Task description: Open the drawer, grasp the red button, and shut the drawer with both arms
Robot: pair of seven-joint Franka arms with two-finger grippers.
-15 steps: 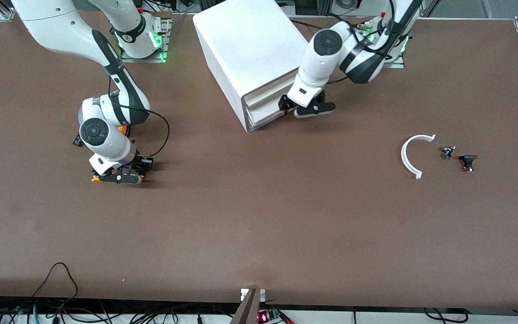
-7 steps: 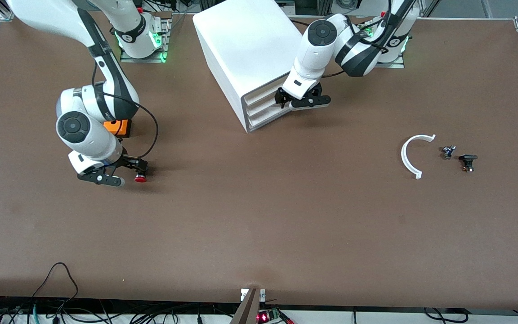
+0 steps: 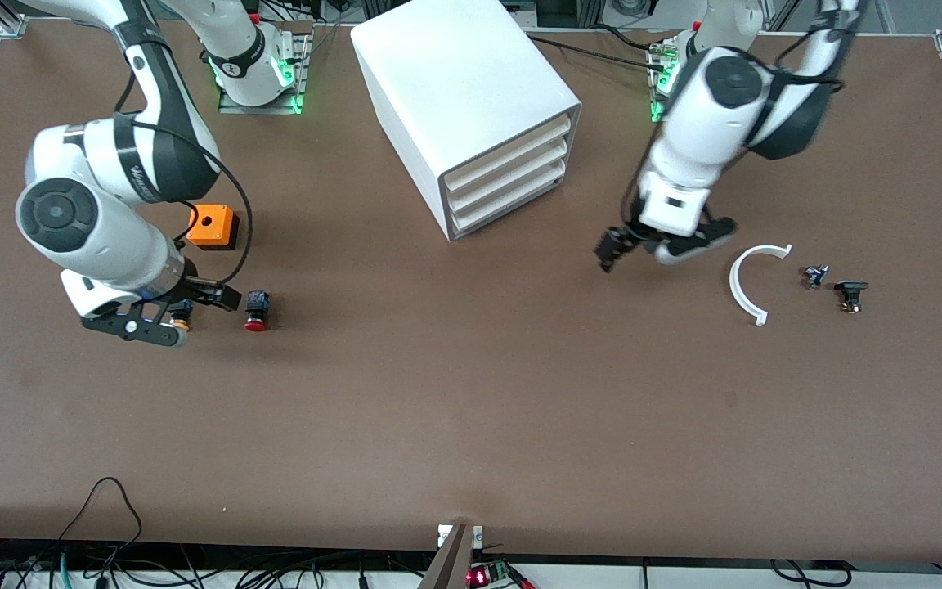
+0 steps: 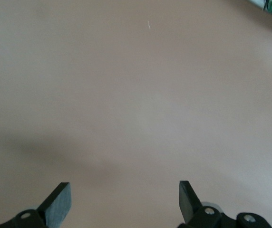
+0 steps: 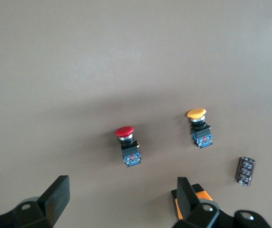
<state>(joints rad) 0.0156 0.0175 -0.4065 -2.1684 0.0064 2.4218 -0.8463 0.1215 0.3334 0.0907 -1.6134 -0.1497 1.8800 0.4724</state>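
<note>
While parted and empty, right gripper (image 3: 193, 304) over table (image 3: 471, 425) beside red button (image 3: 256, 311), lying on its side; left gripper (image 3: 630, 249) likewise parted above bare tabletop; lowest drawer (image 3: 512, 199) flush shut.

The red-capped button (image 3: 256, 310) lies on its side on the table (lowest drawer (image 3: 522, 196) shut).
</note>
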